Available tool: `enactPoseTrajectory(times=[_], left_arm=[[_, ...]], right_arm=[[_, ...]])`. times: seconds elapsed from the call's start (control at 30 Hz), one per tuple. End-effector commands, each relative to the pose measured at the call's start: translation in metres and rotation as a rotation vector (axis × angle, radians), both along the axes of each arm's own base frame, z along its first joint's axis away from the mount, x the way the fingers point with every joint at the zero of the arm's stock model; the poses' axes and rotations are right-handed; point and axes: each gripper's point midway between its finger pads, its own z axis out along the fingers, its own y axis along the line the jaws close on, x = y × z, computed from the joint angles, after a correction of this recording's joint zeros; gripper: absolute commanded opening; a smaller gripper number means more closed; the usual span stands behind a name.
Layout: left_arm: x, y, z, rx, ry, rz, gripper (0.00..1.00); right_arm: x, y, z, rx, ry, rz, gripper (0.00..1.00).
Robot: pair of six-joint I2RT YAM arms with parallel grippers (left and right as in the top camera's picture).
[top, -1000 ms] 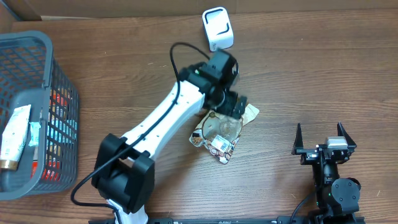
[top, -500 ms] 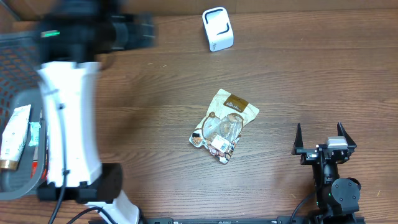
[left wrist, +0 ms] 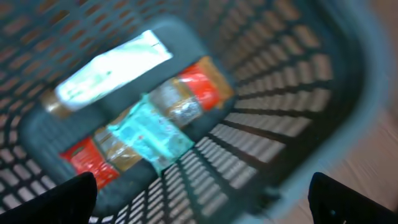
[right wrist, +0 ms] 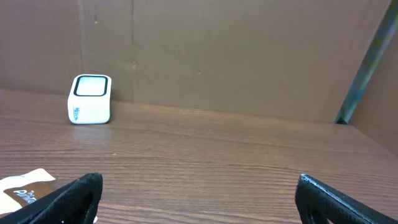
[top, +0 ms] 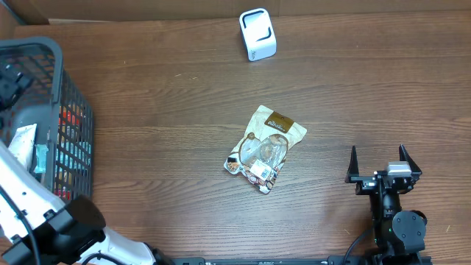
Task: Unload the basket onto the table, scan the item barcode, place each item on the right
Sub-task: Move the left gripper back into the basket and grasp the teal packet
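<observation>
The pouch (top: pixel 266 147) lies flat on the counter (top: pixel 368 81), ahead of the right fingers (top: pixel 353 165) and off to their left, clear of them and touched by nothing. It is tan and brown, with a clear window in its middle and a small white label at the end farthest from those fingers; the print on the label is too small to read. In the right wrist view only one corner of the pouch (right wrist: pixel 25 186) shows, low at the left, just beside the left-hand tip of the right fingers (right wrist: pixel 68 199).

The scanner (top: pixel 257 34), a small white box with a dark-rimmed face, stands further out beyond the pouch, well apart from it. From the right fingers the scanner (right wrist: pixel 91 99) stands far ahead and to the left, close to a brown cardboard wall (right wrist: pixel 217 56).

The right fingers are spread wide with nothing between them, sitting low over the counter at its near right side.

The left fingers (left wrist: pixel 56 202) are also spread wide and hold nothing. They hang over a grey mesh basket (left wrist: pixel 292 74) at the far left, well apart from the pouch. Below and between them, on the basket floor, lie a white tube (left wrist: pixel 112 65), a teal packet (left wrist: pixel 149 134) and red packets (left wrist: pixel 205 87), all blurred.
</observation>
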Motion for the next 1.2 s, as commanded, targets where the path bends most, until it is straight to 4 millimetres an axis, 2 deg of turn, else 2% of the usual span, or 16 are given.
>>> enactPoseTrajectory(times=[0.0,0.03,0.1,0.2,0.4,0.6,0.8,1.17], left_arm=[[-0.019,0.018,-0.029,-0.051,0.056,0.165,1.0],[-0.022,0.021,-0.039,-0.065,0.075,0.19,1.0],[-0.027,0.031,-0.076,-0.097,0.131,0.231,1.0],[-0.033,0.037,-0.109,-0.13,0.165,0.277,1.0],[-0.047,0.049,-0.163,-0.093,0.259,0.324,1.0],[-0.053,0.046,-0.216,-0.1,0.288,0.327,0.99],[-0.055,0.043,-0.247,-0.096,0.281,0.327,1.0],[-0.044,0.053,-0.265,-0.035,0.222,0.289,1.0]], right_arm=[[0.0,-0.001,-0.001,0.001,-0.005,-0.006,1.0],[0.0,-0.001,-0.001,0.0,-0.005,-0.006,1.0],[0.0,-0.001,-0.001,0.0,-0.005,-0.006,1.0],[0.0,-0.001,-0.001,0.0,-0.005,-0.006,1.0],[0.0,-0.001,-0.001,0.0,-0.005,-0.006,1.0],[0.0,-0.001,-0.001,0.0,-0.005,-0.006,1.0],[0.0,-0.001,-0.001,0.001,-0.005,-0.006,1.0],[0.0,-0.001,-0.001,0.0,-0.005,-0.006,1.0]])
